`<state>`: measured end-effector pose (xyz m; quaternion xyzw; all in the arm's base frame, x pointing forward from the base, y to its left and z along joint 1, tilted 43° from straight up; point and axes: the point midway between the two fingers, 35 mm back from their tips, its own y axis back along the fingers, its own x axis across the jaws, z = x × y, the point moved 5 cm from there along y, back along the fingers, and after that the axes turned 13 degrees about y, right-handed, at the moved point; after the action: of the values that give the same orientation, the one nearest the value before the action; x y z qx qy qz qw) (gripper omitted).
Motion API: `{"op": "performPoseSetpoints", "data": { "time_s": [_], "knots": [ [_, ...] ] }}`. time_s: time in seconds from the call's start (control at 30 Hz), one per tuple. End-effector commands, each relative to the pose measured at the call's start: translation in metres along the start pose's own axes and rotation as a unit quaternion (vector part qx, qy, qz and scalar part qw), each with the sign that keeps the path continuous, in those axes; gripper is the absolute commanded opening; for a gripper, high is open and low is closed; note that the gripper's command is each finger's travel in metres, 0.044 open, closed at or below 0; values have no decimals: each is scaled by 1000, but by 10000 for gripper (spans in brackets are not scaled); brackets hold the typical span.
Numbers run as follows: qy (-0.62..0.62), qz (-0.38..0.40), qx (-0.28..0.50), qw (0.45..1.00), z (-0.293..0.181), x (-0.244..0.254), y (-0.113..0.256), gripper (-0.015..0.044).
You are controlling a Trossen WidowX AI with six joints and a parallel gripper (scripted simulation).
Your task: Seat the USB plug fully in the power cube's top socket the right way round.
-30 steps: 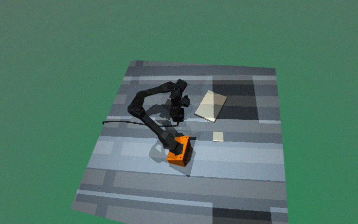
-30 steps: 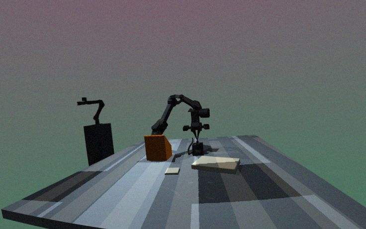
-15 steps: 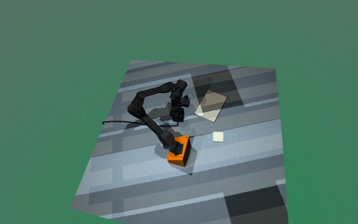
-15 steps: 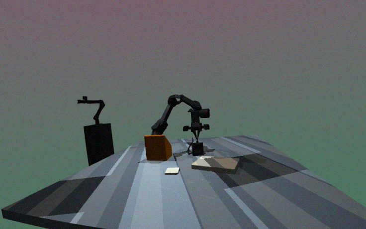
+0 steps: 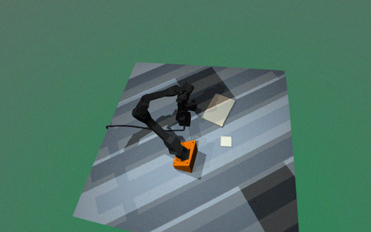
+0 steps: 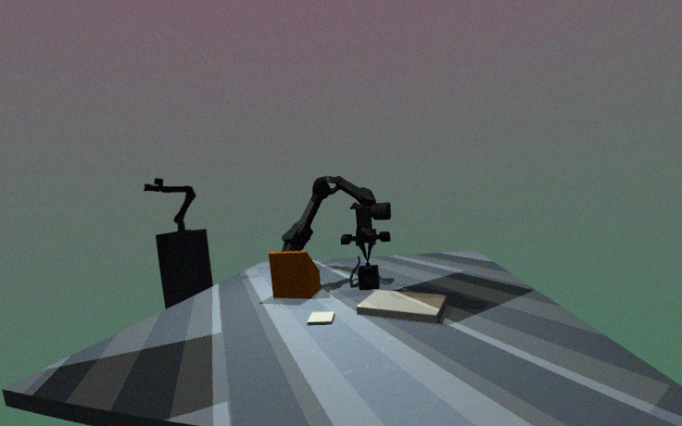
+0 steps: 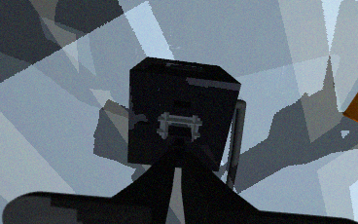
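Observation:
The black power cube (image 5: 184, 120) (image 6: 368, 279) (image 7: 151, 97) stands upright on the table. On its top, a grey metal socket rim (image 7: 181, 117) shows in the wrist view. My gripper (image 6: 367, 262) (image 7: 178, 157) points down just above the cube and is shut on the dark USB plug (image 7: 180, 131). The plug is at the socket rim. The fingers and deep shadow hide part of it, so I cannot tell its depth or which way round it is. The fingertips are hidden in the top view.
A black cable (image 5: 125, 126) (image 7: 237, 141) runs beside the cube and out to the left in the top view. A cream slab (image 5: 221, 109) (image 6: 397, 305) and a small white square (image 5: 226, 141) (image 6: 321, 318) lie nearby. The orange base block (image 5: 194, 156) (image 6: 291, 276) is near the cube.

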<state>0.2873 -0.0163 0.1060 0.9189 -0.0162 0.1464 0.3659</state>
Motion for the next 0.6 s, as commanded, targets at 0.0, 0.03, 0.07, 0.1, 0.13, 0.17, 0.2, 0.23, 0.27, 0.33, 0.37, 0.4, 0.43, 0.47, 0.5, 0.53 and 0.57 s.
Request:
{"op": "performPoseSetpoints", "data": {
  "time_s": [0.0,0.03,0.07,0.1,0.13,0.17,0.2,0.23,0.27,0.33,0.37,0.4,0.43,0.47,0.5,0.53,0.57],
  "knots": [
    [-2,1,2,1000,0,0,-1,0],
    [-2,1,2,1000,0,0,-1,0],
    [-2,1,2,1000,0,0,-1,0],
    [-2,1,2,1000,0,0,-1,0],
    [-2,1,2,1000,0,0,-1,0],
    [-2,1,2,1000,0,0,-2,0],
    [-2,1,2,1000,0,0,-2,0],
    [-2,1,2,1000,0,0,-2,0],
    [-2,1,2,1000,0,0,-2,0],
    [-2,1,2,1000,0,0,-2,0],
    [-2,1,2,1000,0,0,-2,0],
    [-2,1,2,1000,0,0,-2,0],
    [-2,1,2,1000,0,0,-3,0],
    [-2,1,2,1000,0,0,-3,0],
    [-2,1,2,1000,0,0,-3,0],
    [-2,1,2,1000,0,0,-3,0],
    [-2,1,2,1000,0,0,-3,0]
  ]
}}
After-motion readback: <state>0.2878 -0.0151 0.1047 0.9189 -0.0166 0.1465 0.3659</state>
